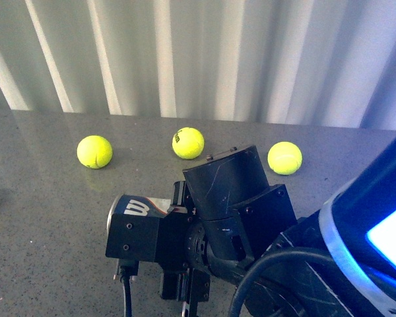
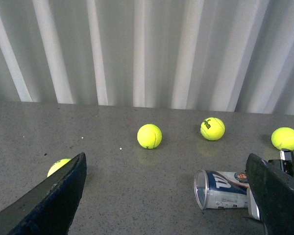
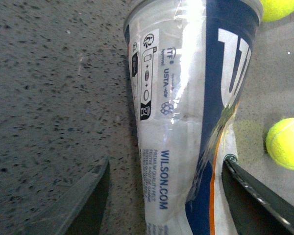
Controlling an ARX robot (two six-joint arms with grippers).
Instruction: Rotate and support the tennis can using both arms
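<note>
The tennis can, a clear tube with a blue-and-white label and an orange stripe, lies on its side on the grey speckled table. My right gripper is open, one finger on each side of the can with a gap on one side only. In the front view the right arm covers most of the can. My left gripper is open and empty, well back from the can, whose open mouth faces the space between the left fingers.
Three yellow tennis balls lie in a row beyond the can, in front of a white corrugated wall. Another ball peeks out behind a left finger. Two balls lie near the can.
</note>
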